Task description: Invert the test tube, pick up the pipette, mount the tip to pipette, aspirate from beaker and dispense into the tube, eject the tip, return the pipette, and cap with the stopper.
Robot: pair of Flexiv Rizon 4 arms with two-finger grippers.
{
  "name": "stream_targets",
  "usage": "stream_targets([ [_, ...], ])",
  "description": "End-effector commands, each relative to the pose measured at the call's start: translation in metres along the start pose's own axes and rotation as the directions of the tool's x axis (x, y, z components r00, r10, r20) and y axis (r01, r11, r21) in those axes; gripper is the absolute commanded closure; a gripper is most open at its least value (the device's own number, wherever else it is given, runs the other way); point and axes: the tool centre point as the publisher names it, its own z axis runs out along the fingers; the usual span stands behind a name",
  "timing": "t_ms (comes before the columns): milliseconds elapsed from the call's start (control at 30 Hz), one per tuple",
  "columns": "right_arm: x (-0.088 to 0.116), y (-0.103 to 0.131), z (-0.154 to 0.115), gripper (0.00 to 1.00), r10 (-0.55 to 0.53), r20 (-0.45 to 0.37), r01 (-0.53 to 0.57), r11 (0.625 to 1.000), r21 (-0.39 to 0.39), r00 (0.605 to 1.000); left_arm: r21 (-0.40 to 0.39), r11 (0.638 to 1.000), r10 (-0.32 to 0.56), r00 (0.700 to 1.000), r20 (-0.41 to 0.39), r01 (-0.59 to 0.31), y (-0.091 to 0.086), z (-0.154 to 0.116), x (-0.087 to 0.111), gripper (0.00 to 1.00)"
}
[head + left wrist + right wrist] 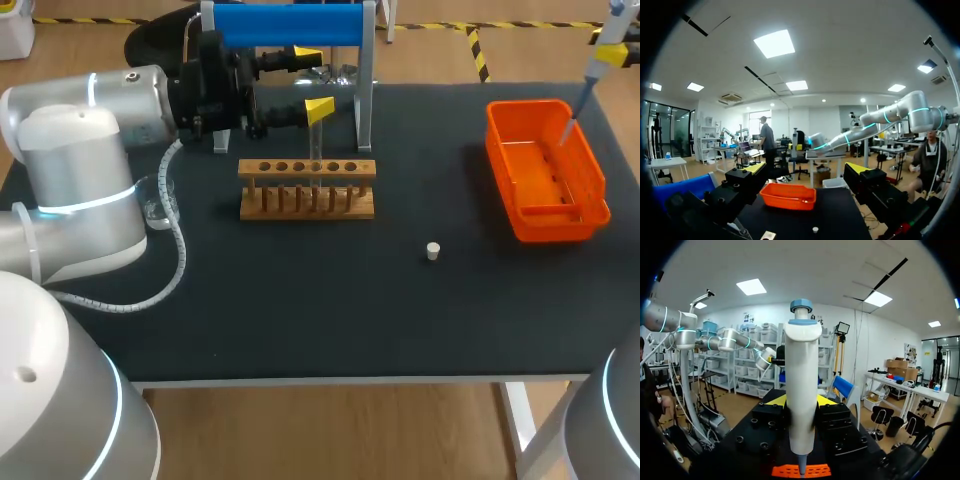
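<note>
The right gripper (800,401) clamps the white pipette (802,365) upright, its tip over the orange bin (598,185), while the left gripper (313,80) gapes wide, holding nothing, near the test tube (316,140) standing in the wooden rack (300,200).

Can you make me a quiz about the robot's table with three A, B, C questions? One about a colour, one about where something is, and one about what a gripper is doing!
1. What colour is the plastic bin?
A) blue B) orange C) green

2. Where is the small white stopper?
A) inside the bin B) on the floor C) lying on the black table

3. What is the right gripper doing?
A) shut on the white pipette with a blue top B) open and empty C) holding the stopper

Answers:
1 B, its walls are bright orange.
2 C, it sits alone on the dark tabletop, outside the bin.
3 A, the right wrist view shows the pipette upright between both fingers.
</note>
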Motion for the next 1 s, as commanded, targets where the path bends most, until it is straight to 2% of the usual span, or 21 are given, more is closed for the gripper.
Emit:
stream_targets([
  [33,-0.0019,0.0000,-0.0053,1.00,-0.001,-0.011,0.001,1.000,0.004,1.000,0.001,1.000,0.001,1.000,0.000,-0.001,0.0005,0.0005,-0.0004,0.00],
  [1000,0.0021,-0.0001,-0.0077,1.00,-0.011,0.006,0.011,1.000,0.025,1.000,0.001,1.000,0.001,1.000,0.000,-0.001,0.0005,0.0005,-0.0004,0.00],
])
